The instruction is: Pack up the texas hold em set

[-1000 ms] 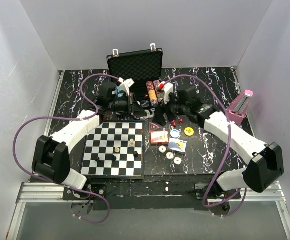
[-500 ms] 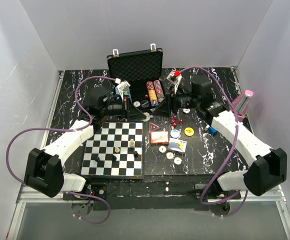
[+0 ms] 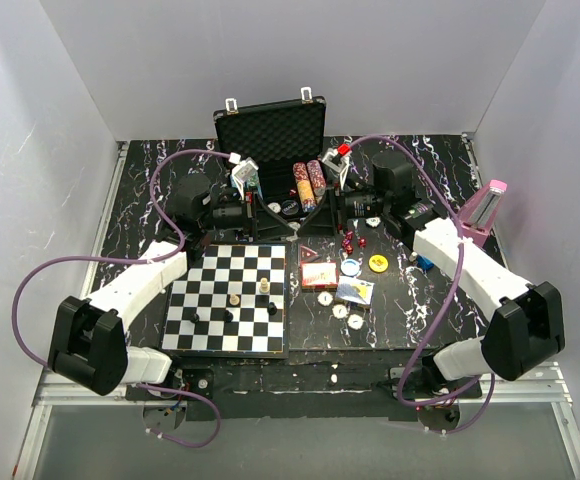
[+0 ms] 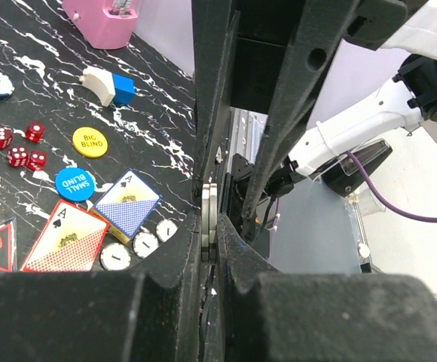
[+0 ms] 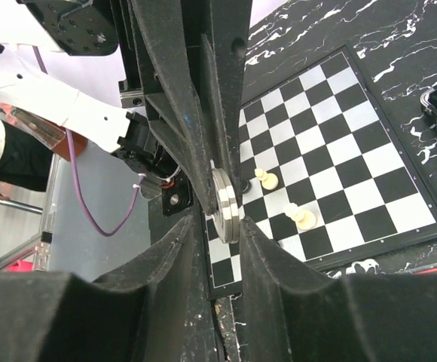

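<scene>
The black briefcase [image 3: 270,128] stands open at the back, with multicoloured chip rows [image 3: 308,182] in its base. Two grey-and-white chips [image 4: 209,222] are pinched edge-on in my shut left gripper [image 4: 209,241]. My right gripper [image 5: 222,226] faces it, jaws open and narrowly astride the same chips [image 5: 224,204]; one pad touches and a gap is left at the other. In the top view the left gripper [image 3: 266,208] and right gripper [image 3: 326,208] meet in front of the case. Red dice [image 4: 16,147], two card decks [image 4: 128,207] and round buttons [image 4: 89,141] lie on the table.
A chessboard [image 3: 230,298] with a few pieces lies front left, below the handover. The pink metronome [image 3: 482,215] stands at the right. A small blue-and-white object [image 4: 109,84] and loose white chips [image 3: 340,310] lie near the cards. White walls enclose the table.
Both arms have shifted so that the two grippers come together in front of the case. The right jaws have narrowed round the chips. The left gripper stays shut on them.
</scene>
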